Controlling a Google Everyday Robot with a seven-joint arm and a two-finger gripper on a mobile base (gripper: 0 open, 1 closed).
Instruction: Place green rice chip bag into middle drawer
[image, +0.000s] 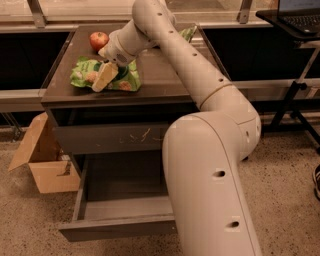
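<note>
Gripper (105, 76) is down at the green rice chip bag (81, 75) for pickup; I cannot tell if closed. Middle drawer (111, 232) stands open, ready.

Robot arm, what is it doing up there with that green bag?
The robot's hand is down on the green bag, which lies flat on top of the cabinet, near an apple. Lower down, a drawer is pulled open. The bag is not in the drawer yet.
</note>
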